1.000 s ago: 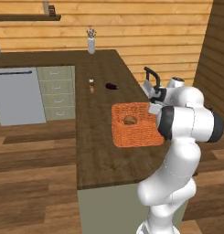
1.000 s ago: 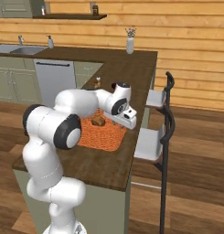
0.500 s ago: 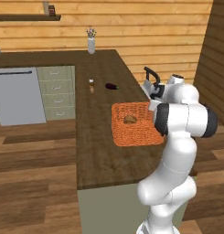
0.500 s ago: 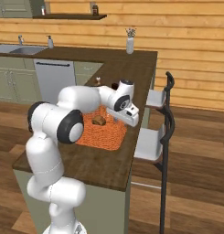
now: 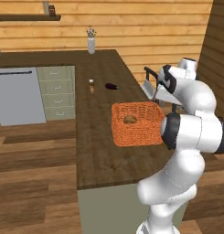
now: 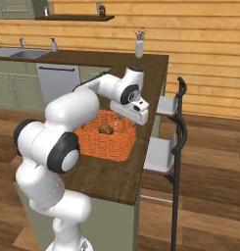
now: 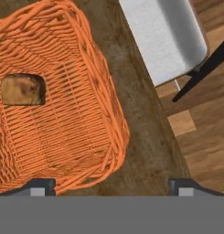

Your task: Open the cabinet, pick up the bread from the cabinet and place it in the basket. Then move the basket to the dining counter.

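the orange woven basket (image 5: 135,122) sat on the dark wood-grain tabletop (image 5: 97,151) of the dining counter, close to the edge that faced the stools. the bread (image 5: 129,119), a small brown lump, lay inside the basket on its floor, toward the far side from the robot. in the hand view the bread (image 7: 23,89) sat at the left of the basket's floor, apart from the rounded corner of the rim (image 7: 114,137).

the tool (image 7: 112,186) hung above the basket's stool-side rim with its jaws spread wide apart and nothing between them; one dark tip showed over the basket weave and the other over the bare tabletop beside it. neither tip touched the rim. in the right base view the tool (image 6: 133,113) stood high above the basket's (image 6: 108,135) near right corner, near the counter edge.

a grey-seated stool (image 7: 164,37) with a dark frame stood on the wooden floor beside the counter, just past the tabletop's edge. farther along the tabletop lay a dark aubergine-like item (image 5: 112,85) and a small bottle (image 5: 91,86), both well apart from the basket. a vase (image 5: 91,43) stood at the far end near the plank wall.
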You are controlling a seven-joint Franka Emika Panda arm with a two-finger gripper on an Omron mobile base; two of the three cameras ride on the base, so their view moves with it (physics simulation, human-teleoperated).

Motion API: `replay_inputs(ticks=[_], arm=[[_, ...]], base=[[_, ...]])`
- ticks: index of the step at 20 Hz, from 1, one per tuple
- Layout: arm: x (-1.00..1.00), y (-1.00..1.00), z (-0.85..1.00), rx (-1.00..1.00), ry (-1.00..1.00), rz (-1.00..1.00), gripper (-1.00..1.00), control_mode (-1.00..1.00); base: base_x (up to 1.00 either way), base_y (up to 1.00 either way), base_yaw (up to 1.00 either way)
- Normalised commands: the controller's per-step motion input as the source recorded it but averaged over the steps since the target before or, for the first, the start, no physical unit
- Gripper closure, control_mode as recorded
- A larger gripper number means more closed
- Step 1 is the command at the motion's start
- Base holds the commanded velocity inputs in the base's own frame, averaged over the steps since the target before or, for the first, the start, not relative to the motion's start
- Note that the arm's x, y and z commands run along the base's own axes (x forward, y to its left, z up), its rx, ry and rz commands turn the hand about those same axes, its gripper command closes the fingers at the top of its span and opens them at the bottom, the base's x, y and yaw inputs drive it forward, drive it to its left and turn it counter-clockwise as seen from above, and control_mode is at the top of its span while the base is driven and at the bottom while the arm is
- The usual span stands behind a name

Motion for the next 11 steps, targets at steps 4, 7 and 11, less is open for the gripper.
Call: replay_inputs(ticks=[4,7,11], arm=[[-1.0,0.59,0.27,-0.03,0.0,0.0,-1.0,-1.0],[-1.0,0.88,0.17,-0.09,0.0,0.0,-1.0,-1.0],[-1.0,1.0,0.19,-0.12,0.0,0.01,-1.0,-1.0]], base=[[0.0,0.0,0.0],[0.0,0.0,0.0],[0.0,0.0,0.0]])
